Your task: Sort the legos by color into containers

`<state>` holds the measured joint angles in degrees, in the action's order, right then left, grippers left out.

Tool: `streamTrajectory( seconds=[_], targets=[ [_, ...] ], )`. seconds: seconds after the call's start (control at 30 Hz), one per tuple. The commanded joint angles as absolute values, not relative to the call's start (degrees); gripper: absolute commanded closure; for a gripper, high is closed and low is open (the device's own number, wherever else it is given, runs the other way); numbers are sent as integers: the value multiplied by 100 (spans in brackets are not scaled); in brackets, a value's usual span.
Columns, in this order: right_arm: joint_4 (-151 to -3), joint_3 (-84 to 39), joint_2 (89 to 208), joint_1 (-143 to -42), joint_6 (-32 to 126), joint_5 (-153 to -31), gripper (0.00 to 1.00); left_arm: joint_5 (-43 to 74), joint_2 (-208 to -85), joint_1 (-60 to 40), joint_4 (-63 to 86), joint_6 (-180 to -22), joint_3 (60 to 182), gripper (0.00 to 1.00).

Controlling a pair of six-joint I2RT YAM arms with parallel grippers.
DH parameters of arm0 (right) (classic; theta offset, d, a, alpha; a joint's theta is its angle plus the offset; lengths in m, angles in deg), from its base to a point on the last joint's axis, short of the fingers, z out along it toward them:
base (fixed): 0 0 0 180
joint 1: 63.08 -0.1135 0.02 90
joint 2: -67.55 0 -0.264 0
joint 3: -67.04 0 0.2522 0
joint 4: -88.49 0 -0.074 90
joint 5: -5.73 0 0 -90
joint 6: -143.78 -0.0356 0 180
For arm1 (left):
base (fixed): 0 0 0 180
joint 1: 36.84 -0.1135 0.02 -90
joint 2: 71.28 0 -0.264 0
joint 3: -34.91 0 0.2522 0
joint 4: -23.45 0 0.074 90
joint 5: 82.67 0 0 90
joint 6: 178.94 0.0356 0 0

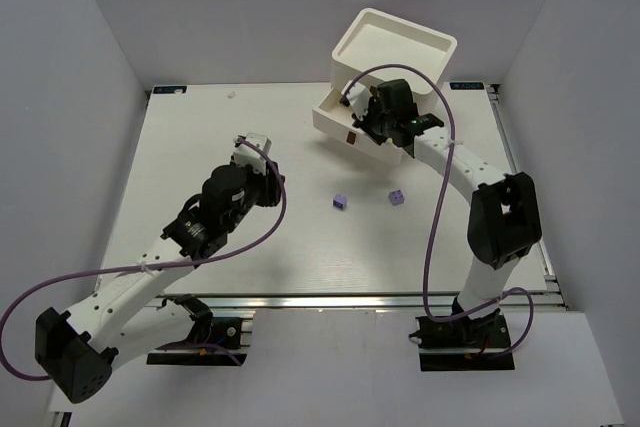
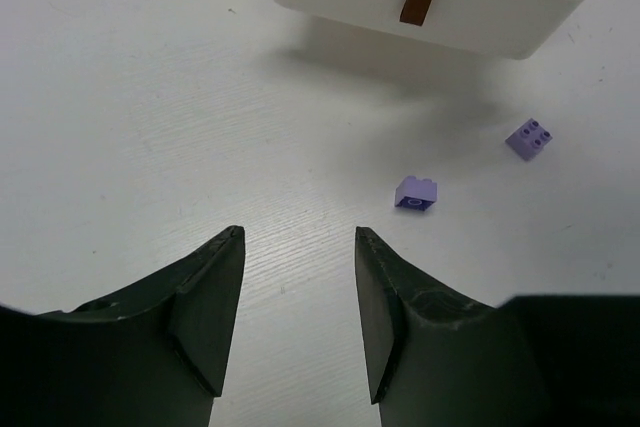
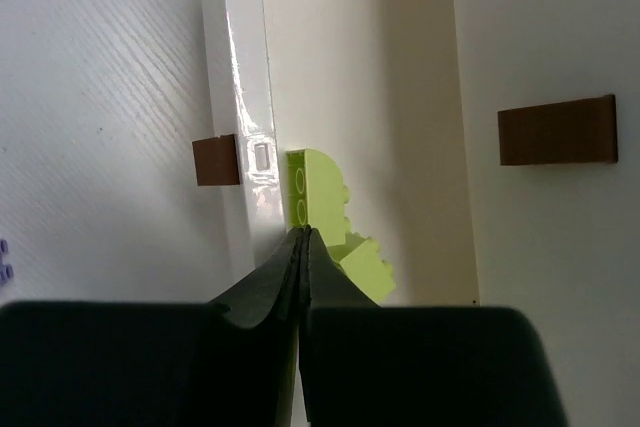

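Two pale purple legos lie on the table, one (image 1: 340, 202) left of the other (image 1: 397, 197); both show in the left wrist view, the nearer one (image 2: 417, 193) and the farther one (image 2: 530, 139). My left gripper (image 2: 298, 247) is open and empty, high over the table, left of them (image 1: 268, 169). My right gripper (image 3: 303, 234) is shut with nothing between its fingers, its tips inside the pulled-out white drawer (image 3: 235, 97) against lime legos (image 3: 318, 192). It hangs over that drawer (image 1: 370, 125). No dark green legos show.
The white drawer unit (image 1: 395, 42) stands at the back right with a recessed top. The open drawer's brown handle (image 2: 421, 2) faces the left gripper. A second brown handle (image 3: 556, 130) shows on the unit. White walls enclose the table.
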<state>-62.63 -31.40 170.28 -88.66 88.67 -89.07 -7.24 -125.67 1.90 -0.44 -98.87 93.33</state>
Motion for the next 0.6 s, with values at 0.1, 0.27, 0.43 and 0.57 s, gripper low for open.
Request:
streamTrajectory(
  seconds=[0.1, 0.27, 0.43, 0.57],
  targets=[
    [-6735, -3031, 16617, -8988, 8621, -8279, 100, -753, -12243, 201, -42, -9764, 9341, 39],
    [-6766, -2828, 16230, -8944, 8454, -9136, 100, -700, -12269, 201, -68, -9764, 9358, 38],
    [-5167, -3468, 16632, -8988, 9270, -10702, 100, -674, -12260, 201, -60, -9764, 9349, 39],
    [-4812, -3812, 17222, -8997, 9342, -10265, 100, -639, -12234, 201, -60, -9738, 9323, 62]
  ],
)
